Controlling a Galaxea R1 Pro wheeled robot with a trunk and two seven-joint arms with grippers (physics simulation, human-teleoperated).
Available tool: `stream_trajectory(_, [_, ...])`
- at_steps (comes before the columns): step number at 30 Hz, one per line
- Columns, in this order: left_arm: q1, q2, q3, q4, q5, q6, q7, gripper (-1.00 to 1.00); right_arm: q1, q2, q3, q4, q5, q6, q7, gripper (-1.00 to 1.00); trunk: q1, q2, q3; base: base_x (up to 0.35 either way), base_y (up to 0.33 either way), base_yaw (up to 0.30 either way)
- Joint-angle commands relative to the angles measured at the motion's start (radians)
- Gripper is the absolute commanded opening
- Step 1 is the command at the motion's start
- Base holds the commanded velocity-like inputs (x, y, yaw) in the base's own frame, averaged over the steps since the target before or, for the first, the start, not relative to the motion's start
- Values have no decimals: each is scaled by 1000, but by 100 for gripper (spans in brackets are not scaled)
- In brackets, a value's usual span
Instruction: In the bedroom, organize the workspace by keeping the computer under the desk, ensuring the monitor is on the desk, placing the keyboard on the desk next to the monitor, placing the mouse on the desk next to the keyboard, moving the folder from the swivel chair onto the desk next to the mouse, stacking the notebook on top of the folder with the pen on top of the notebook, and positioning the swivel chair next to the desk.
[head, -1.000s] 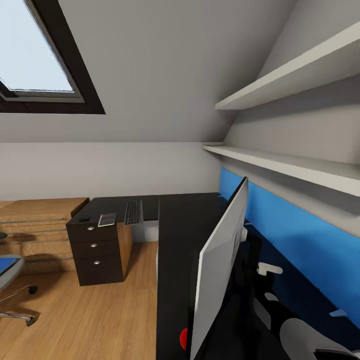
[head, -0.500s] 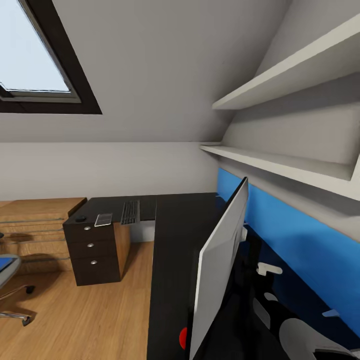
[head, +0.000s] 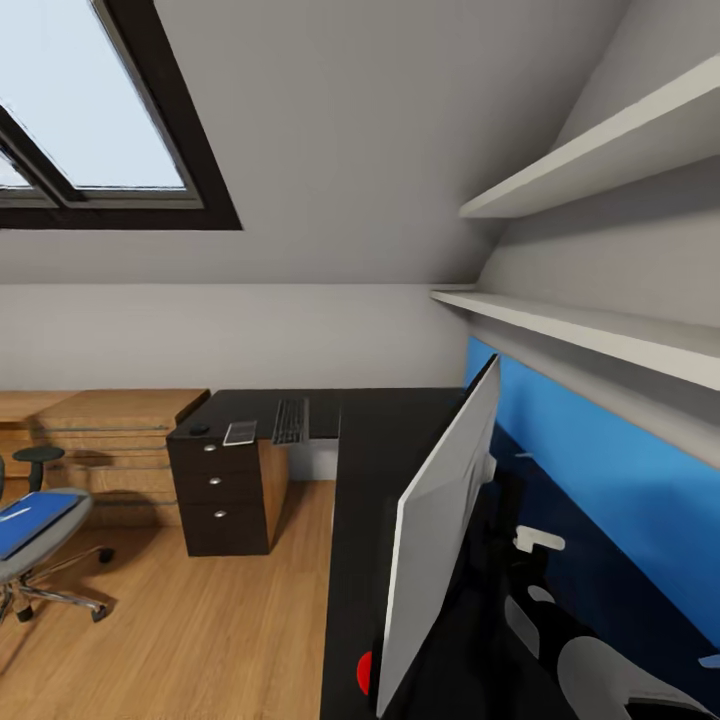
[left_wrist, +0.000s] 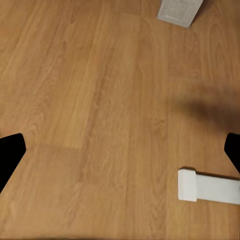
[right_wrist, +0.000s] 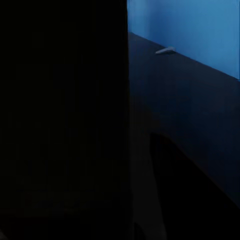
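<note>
- Head view: the black L-shaped bench (head: 370, 450) runs from the near right to the far wall, its drawers (head: 226, 495) with silver knobs at the far left end.
- On the far arm of the bench lies the keyboard (head: 290, 421), with the notebook (head: 240, 432) just left of it and a small dark round thing (head: 199, 430), perhaps the mouse, further left at the corner.
- The monitor (head: 440, 530) is held by the right hand over the near bench, seen edge-on, pale back toward the camera, a red dot (head: 366, 672) at its lower corner.
- The chair (head: 40, 545) stands on the wood floor (head: 200, 630) at the left, well apart from the bench, with the blue folder (head: 35, 520) lying on its seat.
- Low wooden shelving (head: 110, 440) lines the far wall beside the drawers; two white shelves (head: 600, 330) and a blue panel (head: 620, 490) cover the right wall; a skylight (head: 90, 120) sits upper left.
- Left wrist view: the left hand (left_wrist: 120, 150) is open over bare floor, its black fingertips (left_wrist: 10, 152) far apart at the edges; a white bar (left_wrist: 207, 186) and a pale grey box corner (left_wrist: 180, 11) lie on the floor.
- Right wrist view: dark bench top, the blue panel beyond, and a slim whitish clip at the foot of the panel.
</note>
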Motion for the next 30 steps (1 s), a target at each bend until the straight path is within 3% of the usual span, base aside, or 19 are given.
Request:
stream_trajectory(1, [-2,1,-9,1,8,-4,3,100,0,1,-4,32,-6,-3,9,-100,0,-1,-1,0,0,213])
stream_trajectory(9, [-2,1,-9,1,8,-4,3,100,0,1,-4,32,-6,-3,9,-100,0,-1,-1,0,-16,146])
stream_trajectory(30, [-2,1,-9,1,8,-4,4,100,0,1,-4,32,-6,-3,9,-100,0,-1,-1,0,-115,4])
